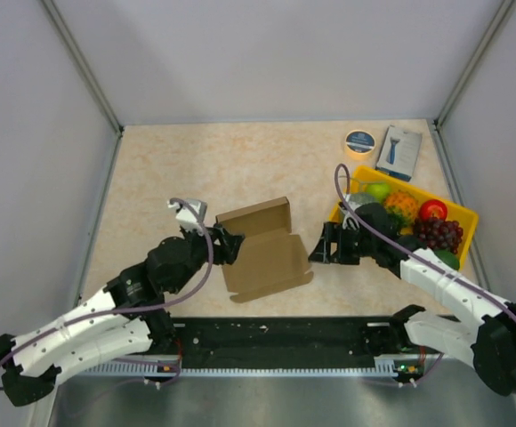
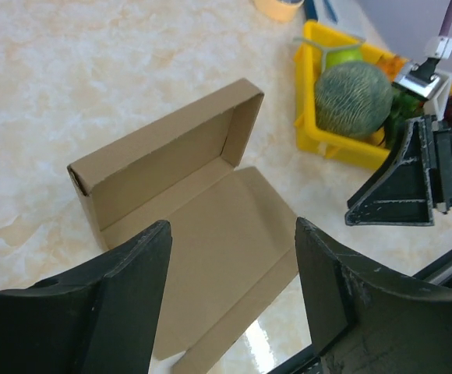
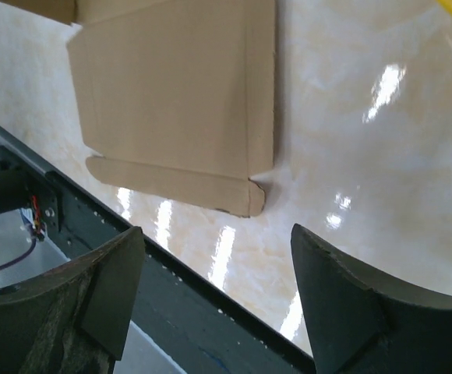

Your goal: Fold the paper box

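Note:
The paper box is brown cardboard in the middle of the table. Its tray part stands formed at the far side and its lid flap lies flat toward the near edge. It shows in the left wrist view and the lid corner shows in the right wrist view. My left gripper is open and empty at the box's left edge, its fingers over the lid. My right gripper is open and empty just right of the box, apart from it.
A yellow tray of toy fruit stands at the right, close behind my right arm. A blue-and-white retail box and a roll of tape lie at the back right. The black rail runs along the near edge.

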Controlling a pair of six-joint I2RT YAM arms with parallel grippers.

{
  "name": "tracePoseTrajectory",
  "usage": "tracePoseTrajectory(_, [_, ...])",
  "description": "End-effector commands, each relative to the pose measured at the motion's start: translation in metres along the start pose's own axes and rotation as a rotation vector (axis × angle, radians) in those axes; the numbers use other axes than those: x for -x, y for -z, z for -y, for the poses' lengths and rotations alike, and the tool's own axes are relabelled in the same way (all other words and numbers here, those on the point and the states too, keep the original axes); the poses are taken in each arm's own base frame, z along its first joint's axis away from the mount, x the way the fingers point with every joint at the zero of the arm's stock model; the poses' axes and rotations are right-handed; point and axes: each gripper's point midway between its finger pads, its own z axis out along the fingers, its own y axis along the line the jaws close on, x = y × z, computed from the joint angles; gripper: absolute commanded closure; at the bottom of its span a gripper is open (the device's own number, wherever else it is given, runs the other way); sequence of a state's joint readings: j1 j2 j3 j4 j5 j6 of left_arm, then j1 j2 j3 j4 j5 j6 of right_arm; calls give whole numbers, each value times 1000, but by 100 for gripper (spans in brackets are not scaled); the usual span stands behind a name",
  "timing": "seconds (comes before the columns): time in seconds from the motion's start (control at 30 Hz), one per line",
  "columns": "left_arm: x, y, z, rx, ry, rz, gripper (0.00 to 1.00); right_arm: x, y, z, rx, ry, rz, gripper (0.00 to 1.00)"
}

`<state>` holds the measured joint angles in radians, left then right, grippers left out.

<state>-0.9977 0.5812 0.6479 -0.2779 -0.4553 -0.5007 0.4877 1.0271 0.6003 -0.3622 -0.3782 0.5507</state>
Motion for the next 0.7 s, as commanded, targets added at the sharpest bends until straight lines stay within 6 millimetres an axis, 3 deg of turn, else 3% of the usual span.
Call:
tracePoseTrajectory(0.0, [0,-15,13,-20,-105,-76,31,-15,-9,8,-5,-58,-36,27])
tracePoseTrajectory(0.03, [10,-17,17,-25,-105,-68,31,-22,-13,14,-16,-80,-53,28])
tracePoseTrajectory(0.17, [10,-28,28,-52,-107,-89,32,-30,-24,20,-6,-111,-59,38])
tracePoseTrajectory(0.3, [-5,-33,34,-96,-80,-110,32,-37,-32,24,7,-124,-67,40])
tracePoseTrajectory(0.53, [-32,-23,37,-170,-20,-164,34,-38,-51,32,-10,-149,-67,46])
tracePoseTrajectory(0.67, [-41,-16,31,-174,-5,-177,35,-42,-61,23,28,-149,-94,56])
